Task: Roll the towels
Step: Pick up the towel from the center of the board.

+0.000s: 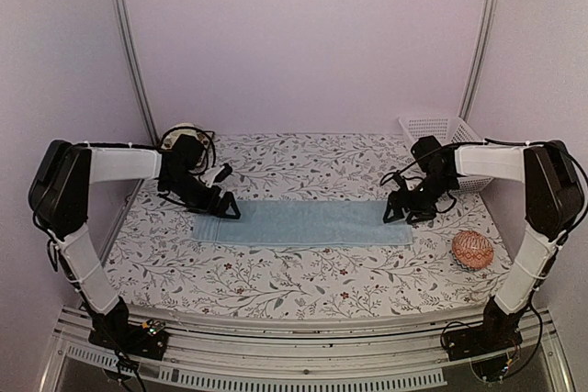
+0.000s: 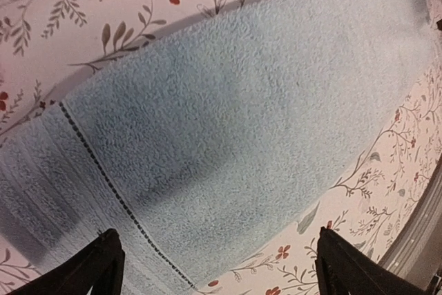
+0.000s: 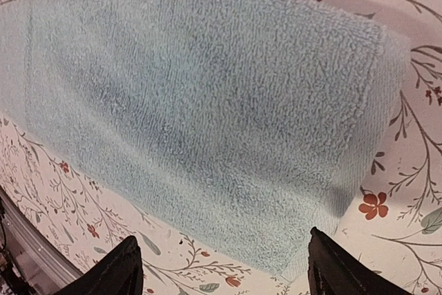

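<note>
A pale blue towel (image 1: 299, 223) is laid out flat as one long strip across the middle of the flowered tabletop (image 1: 276, 273), its long sides running left to right. It is not rolled at either end.

The left pincer (image 1: 225, 211) is placed at the towel's left end, at the far corner. In the left wrist view its two dark fingers (image 2: 103, 267) are seen spread wide apart at the bottom corners, so this pincer is open and grips nothing. The towel's pile is seen below and ahead of them, crossed by a thin dark stitched line (image 2: 103, 170) near the end. Whether the fingertips touch the cloth cannot be told.

The right pincer (image 1: 404, 216) is placed at the towel's right end, also toward the far edge. In the right wrist view its fingers (image 3: 121, 271) are likewise seen well apart, so it is open too, with the towel's short end lying just ahead of them. Contact with the cloth cannot be told here either.

A white basket (image 1: 441, 128) is set at the far right corner of the tabletop, behind the right arm. A patterned orange-pink ball (image 1: 472, 250) rests near the right edge, well apart from the towel.
</note>
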`<move>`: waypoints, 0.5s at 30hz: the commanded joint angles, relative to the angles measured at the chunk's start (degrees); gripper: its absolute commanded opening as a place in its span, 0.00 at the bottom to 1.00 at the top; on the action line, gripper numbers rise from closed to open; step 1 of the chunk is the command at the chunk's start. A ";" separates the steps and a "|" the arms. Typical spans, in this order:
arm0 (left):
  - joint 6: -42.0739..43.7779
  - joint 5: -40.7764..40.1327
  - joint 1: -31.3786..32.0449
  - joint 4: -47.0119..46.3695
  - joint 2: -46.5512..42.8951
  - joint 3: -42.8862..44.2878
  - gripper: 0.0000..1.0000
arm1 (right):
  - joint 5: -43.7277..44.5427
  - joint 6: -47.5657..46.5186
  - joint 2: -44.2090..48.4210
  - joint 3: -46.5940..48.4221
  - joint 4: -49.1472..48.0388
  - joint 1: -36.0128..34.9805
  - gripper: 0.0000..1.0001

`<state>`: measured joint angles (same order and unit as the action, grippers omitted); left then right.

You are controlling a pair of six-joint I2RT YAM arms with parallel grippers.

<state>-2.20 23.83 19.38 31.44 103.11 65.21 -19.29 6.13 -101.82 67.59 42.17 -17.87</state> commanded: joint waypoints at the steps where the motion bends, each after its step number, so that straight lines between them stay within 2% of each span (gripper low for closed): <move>1: -0.44 -1.94 0.56 -1.64 -2.88 2.73 0.97 | 5.15 6.86 1.67 -1.07 -4.90 0.28 0.83; 7: -0.53 -4.88 0.51 -2.95 -3.58 4.44 0.97 | 7.95 12.30 0.29 -4.36 -9.85 1.36 0.83; 15: -0.28 -7.33 0.54 -3.14 -4.21 5.86 0.97 | 6.94 14.55 -2.41 -6.15 -13.55 1.65 0.81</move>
<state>-2.26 18.63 19.44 29.17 100.84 69.60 -12.36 18.46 -102.10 62.59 32.12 -16.43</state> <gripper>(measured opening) 0.967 0.817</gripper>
